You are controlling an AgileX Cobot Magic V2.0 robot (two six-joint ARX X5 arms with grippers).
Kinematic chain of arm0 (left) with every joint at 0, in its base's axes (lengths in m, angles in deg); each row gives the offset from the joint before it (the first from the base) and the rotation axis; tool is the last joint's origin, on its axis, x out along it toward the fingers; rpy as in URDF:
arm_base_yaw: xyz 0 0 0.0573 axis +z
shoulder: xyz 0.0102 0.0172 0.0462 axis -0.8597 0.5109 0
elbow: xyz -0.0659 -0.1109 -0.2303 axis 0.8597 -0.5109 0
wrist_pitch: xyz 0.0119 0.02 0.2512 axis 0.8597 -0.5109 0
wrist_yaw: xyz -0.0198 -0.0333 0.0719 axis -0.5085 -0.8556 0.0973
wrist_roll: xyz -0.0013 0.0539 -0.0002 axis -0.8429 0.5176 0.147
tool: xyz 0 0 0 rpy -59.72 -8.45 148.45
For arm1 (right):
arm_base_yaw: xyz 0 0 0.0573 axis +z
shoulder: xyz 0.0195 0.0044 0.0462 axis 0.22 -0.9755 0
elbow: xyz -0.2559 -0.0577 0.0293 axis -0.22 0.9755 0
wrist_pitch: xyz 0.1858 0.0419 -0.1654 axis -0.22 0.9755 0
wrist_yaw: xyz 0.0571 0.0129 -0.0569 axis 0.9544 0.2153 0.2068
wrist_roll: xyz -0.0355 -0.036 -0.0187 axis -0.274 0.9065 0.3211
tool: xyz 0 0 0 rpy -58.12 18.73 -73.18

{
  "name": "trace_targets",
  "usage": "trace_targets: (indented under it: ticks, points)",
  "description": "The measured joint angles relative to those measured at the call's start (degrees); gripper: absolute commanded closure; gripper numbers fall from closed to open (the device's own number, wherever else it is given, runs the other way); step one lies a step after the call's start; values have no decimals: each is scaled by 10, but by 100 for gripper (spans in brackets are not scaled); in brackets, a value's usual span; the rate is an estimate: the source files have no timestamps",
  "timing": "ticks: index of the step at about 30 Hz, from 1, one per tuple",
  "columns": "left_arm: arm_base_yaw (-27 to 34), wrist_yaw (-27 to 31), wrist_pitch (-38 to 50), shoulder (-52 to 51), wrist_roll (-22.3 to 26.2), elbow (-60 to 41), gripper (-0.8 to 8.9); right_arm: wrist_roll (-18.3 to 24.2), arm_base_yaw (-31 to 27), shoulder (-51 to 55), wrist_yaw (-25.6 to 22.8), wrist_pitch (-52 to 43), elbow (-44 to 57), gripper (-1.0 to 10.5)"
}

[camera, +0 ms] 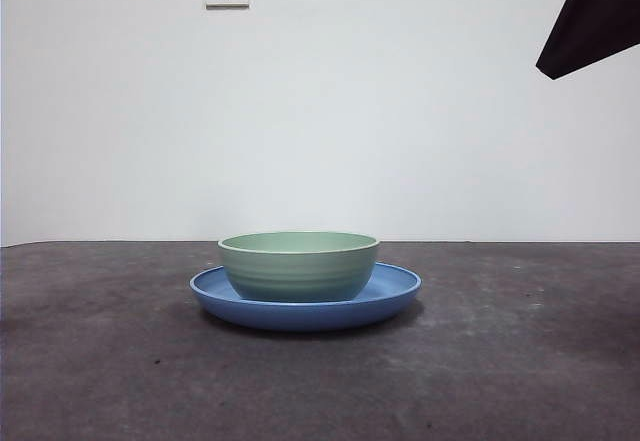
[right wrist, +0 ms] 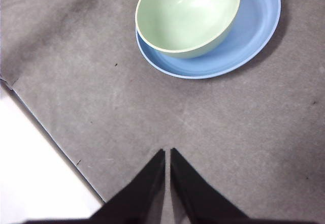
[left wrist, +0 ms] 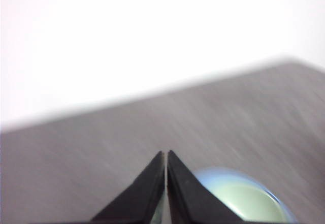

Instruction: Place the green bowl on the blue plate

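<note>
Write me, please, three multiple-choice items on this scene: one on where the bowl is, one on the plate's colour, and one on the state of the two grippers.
1. Where is the green bowl?
A. Beside the plate, on the table
B. Standing upright on the blue plate
C. Held in a gripper

2. What colour is the plate?
A. Red
B. White
C. Blue

3. How do the left gripper and the right gripper stand?
A. Both shut, holding nothing
B. Both wide open
C. One clamped on the bowl's rim

Answers:
1 B: the front view shows the bowl's base inside the plate's rim.
2 C: its rim shows blue in the front and right wrist views.
3 A: each wrist view shows jaws together, apart from the dishes.
</note>
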Motion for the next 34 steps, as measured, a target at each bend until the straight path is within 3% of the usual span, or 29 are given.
trace_targets:
  ticks: [4,10,20,34]
  points:
    - [63,50,73,-92,4,-82,805,0,0,0,0,0,0,936]
    - [109,125,83,-202,6,-187,805,0,0,0,0,0,0,935]
    - [129,132,80,-314,6,-331,805,0,0,0,0,0,0,936]
    - [129,133,55,-369,3,-425,805,0,0,0,0,0,0,936]
